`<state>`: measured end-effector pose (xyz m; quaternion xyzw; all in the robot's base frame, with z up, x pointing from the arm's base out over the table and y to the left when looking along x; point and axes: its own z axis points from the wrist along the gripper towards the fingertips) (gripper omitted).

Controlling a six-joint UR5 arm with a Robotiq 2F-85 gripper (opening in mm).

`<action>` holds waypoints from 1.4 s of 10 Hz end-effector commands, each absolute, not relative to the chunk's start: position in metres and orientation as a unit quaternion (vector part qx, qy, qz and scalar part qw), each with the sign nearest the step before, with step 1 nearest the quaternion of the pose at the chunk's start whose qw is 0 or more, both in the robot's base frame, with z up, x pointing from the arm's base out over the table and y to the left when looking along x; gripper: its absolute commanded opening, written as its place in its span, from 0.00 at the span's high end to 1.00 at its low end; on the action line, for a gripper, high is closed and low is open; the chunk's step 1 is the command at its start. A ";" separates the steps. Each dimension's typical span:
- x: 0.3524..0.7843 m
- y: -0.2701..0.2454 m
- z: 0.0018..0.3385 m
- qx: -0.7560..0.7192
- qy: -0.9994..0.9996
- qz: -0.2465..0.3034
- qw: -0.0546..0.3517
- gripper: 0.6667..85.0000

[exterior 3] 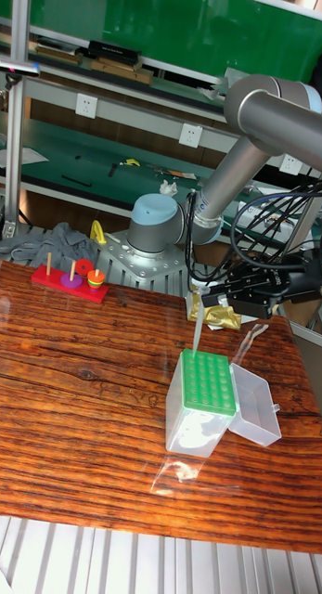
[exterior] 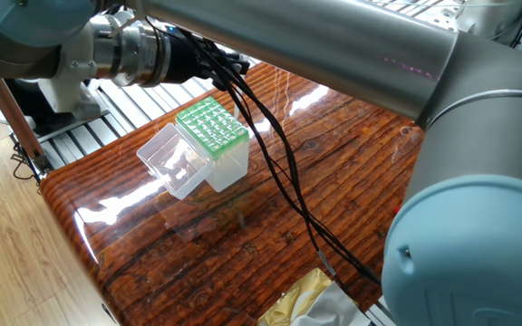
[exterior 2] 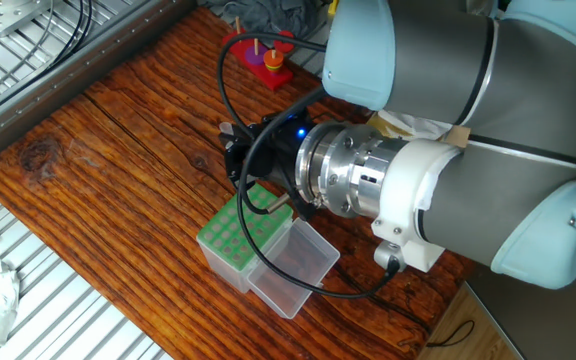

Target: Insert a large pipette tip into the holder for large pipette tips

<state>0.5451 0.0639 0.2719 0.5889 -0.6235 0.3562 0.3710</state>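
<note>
One large pipette tip (exterior 3: 193,327) hangs upright, pinched in the jaws | holder for large pipette tips (exterior 3: 206,395) on tabletop (exterior 3: 77,390) directly below jaws, lid open | tip's point just above green grid.

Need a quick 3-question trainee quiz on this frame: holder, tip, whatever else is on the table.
1. True or false: the lid of the holder is shut.
2. The large pipette tip is: A) lying flat beside the holder; B) upright under the tool, at the green grid's far edge; C) inside the lid.
3. Fill in: the ring toy has a ___ base.
Key: 1 false; 2 B; 3 red.
</note>
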 end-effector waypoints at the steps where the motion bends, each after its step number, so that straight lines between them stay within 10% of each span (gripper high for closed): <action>1: 0.542 0.063 0.268 0.593 -0.624 0.347 0.372 1.00; 14: 0.530 0.071 0.252 0.591 -0.638 0.331 0.367 1.00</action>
